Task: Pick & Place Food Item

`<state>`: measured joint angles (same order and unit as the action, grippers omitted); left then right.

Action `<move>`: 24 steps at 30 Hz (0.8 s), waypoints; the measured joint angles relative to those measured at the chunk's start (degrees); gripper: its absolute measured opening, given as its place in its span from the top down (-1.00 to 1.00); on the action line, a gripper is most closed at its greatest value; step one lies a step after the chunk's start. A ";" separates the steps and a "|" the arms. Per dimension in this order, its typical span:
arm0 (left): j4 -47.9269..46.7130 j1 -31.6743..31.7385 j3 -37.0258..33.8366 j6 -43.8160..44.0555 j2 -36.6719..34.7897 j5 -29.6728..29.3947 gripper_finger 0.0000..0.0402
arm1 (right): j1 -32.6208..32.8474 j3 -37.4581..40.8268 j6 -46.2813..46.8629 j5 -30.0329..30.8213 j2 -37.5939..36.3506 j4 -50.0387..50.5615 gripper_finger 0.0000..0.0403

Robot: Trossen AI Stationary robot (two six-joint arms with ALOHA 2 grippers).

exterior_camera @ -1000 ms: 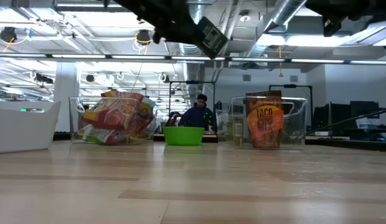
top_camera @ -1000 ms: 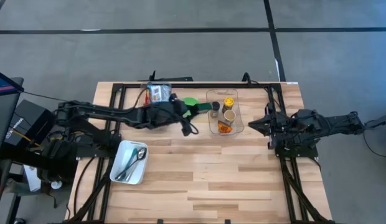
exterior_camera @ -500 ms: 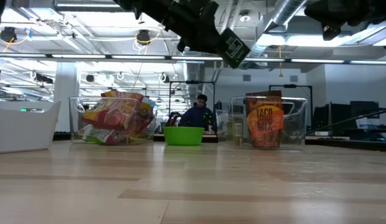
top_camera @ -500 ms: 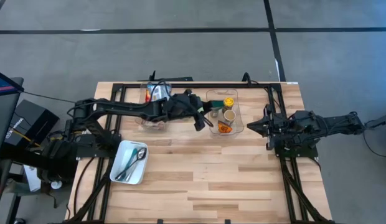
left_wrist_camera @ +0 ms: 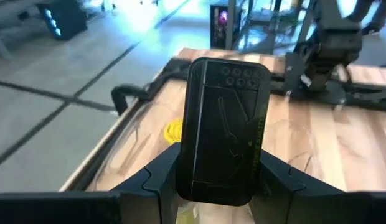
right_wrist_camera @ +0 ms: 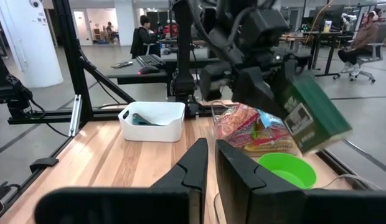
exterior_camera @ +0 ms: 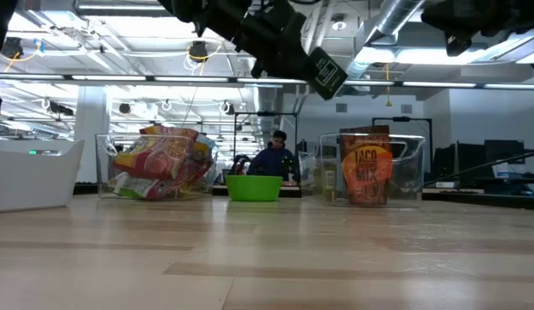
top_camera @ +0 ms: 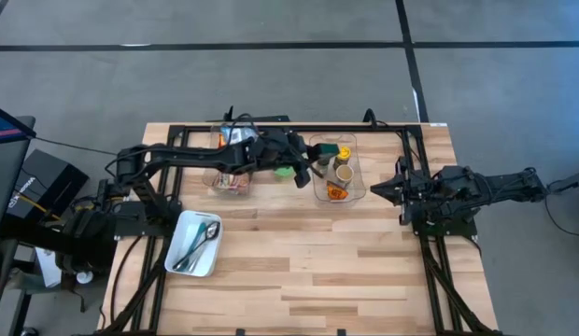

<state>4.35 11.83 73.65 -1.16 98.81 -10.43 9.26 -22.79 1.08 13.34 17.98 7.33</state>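
Green box [exterior_camera: 323,73] clamped upright in left hand [left_wrist_camera: 219,177], carried high over the rear of the worktop [top_camera: 299,271], tilted. Best done slowly: keep the grip firm, level the box, pick the target before lowering – destination unclear from here. Directly below and close by: green bowl [exterior_camera: 253,187], clear bin [exterior_camera: 412,172] of jars and a taco packet, second bin [exterior_camera: 103,168] of snack bags – walls likely to catch a corner. White tray [top_camera: 177,261] nearer the front, well apart. Right hand [top_camera: 383,189] closed, empty, parked at the right edge. Person [exterior_camera: 271,158] far behind.
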 joint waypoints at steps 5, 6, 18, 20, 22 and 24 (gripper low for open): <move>-0.42 1.11 0.00 0.46 2.39 2.15 0.30 | 0.00 0.00 -0.06 0.00 0.00 -0.02 0.87; -0.56 1.08 -0.01 0.48 3.01 2.55 0.30 | 0.00 0.00 -0.06 0.00 0.00 -0.02 0.87; -3.82 0.20 -0.04 1.47 7.12 3.34 0.30 | 0.00 0.00 -0.17 0.00 -0.01 0.69 0.87; -3.87 0.14 -0.04 1.47 7.12 3.36 0.30 | 0.00 0.00 -0.17 0.00 -0.01 0.84 0.87; -3.90 0.13 -0.04 1.63 7.12 3.36 0.30 | 0.00 0.00 -0.18 0.00 0.00 0.83 0.87; -3.85 0.13 -0.04 1.66 7.12 3.36 0.30 | 0.00 0.00 -0.44 0.00 -0.02 0.83 0.87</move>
<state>0.51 11.97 73.60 0.50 105.93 -7.07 9.26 -22.79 0.64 13.34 17.96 8.16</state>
